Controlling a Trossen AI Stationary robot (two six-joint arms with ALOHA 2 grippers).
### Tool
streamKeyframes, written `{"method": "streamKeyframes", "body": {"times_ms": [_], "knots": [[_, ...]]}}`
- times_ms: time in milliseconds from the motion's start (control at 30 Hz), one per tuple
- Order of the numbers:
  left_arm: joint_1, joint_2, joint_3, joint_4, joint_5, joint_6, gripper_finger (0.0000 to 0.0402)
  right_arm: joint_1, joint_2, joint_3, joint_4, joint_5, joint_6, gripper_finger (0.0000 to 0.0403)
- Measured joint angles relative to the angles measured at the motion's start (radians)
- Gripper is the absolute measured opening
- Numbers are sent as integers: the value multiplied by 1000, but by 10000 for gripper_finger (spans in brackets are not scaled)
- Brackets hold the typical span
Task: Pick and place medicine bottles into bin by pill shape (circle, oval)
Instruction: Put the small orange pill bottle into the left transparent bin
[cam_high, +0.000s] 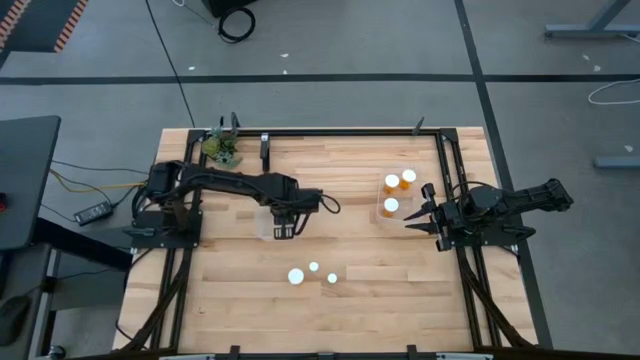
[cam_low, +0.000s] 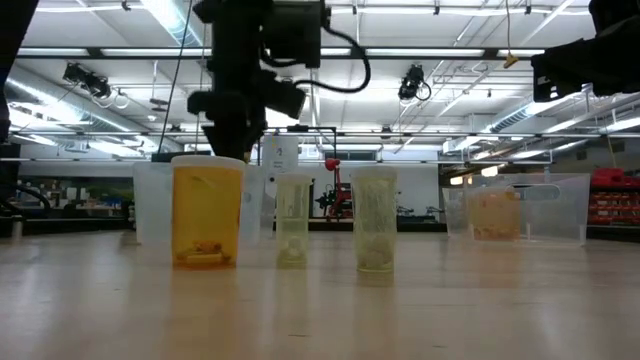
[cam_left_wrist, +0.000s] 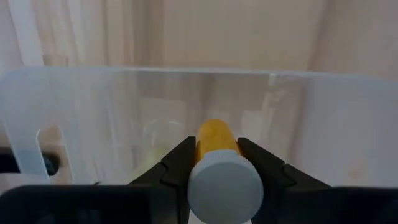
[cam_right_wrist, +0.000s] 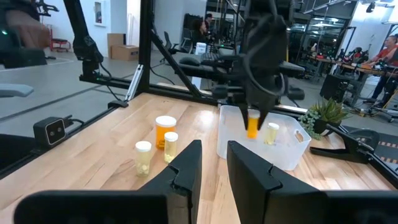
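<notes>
**Amber bottle held over left tub**

Three bottles (cam_low: 291, 222) stand nearest the low camera on the pale wood table (cam_high: 340, 300), white caps up, with a workshop of benches and ceiling lights behind. Left gripper (cam_left_wrist: 214, 163) — fingers partly apart — clamps an amber bottle (cam_left_wrist: 217, 144) above the clear left tub (cam_high: 266, 224). Right gripper (cam_high: 412, 218), fingers slightly apart and empty, waits beside the right tub (cam_high: 380, 202) — three more bottles inside.
</notes>
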Motion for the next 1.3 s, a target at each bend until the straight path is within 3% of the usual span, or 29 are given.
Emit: {"method": "streamKeyframes", "body": {"times_ms": [533,733,1067,1300], "knots": [[195,0,-158,237,12,77,121,0,0,0,0,0,0,83],[204,0,-170,249,14,73,128,0,0,0,0,0,0,83],[204,0,-170,258,13,72,182,0,0,0,0,0,0,83],[202,0,-168,241,0,72,197,0,0,0,0,0,0,83]]}}
